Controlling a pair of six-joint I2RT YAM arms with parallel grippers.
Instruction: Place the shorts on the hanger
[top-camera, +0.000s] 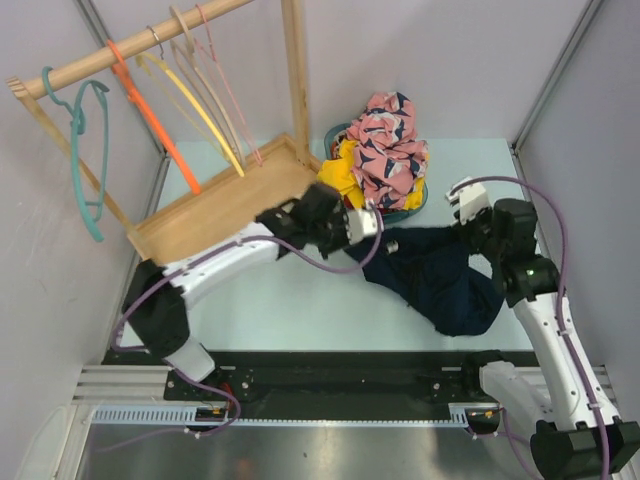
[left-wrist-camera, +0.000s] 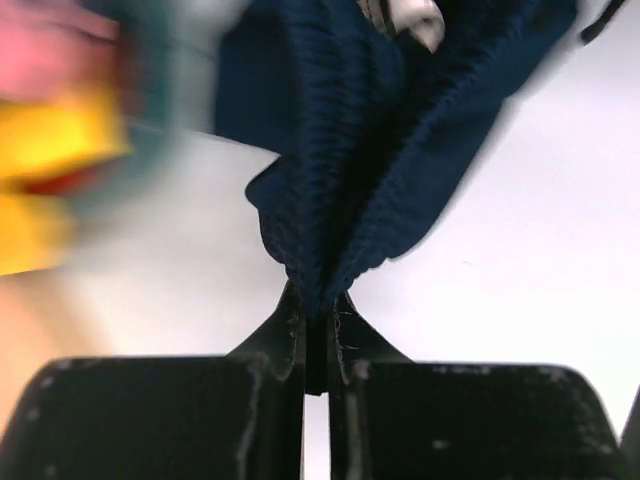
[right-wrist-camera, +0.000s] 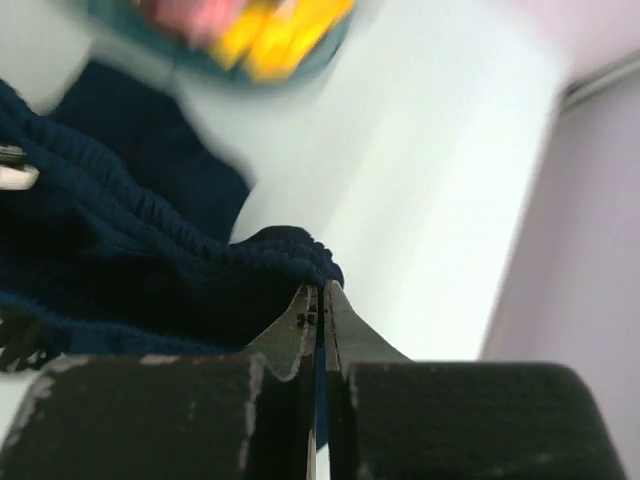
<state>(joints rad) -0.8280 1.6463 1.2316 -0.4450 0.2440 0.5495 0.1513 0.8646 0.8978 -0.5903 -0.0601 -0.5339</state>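
Now your left gripper (left-wrist-camera: 318, 300) is pressed together on the gathered waistband of the shorts (top-camera: 440, 275), and your right gripper (right-wrist-camera: 320, 295) pinches the same band at its other end. Between them the shorts hang above the tabletop (top-camera: 300, 300). Farther back, the pink hanger (top-camera: 228, 80) hangs on the wooden rail (top-camera: 130, 50).

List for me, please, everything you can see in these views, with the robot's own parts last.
shorts: one, dark navy, held above the table, right of centre
hanger: one, pale pink, on the wooden rack's rail
other hangers: at least four, teal, orange, yellow, cream, same rail
wooden rack: one, light wood, back left
floral garment: one, pink, atop the basket
yellow garment: one, yellow, in basket
left gripper: one, black, shut on shorts
right gripper: one, black, shut on shorts
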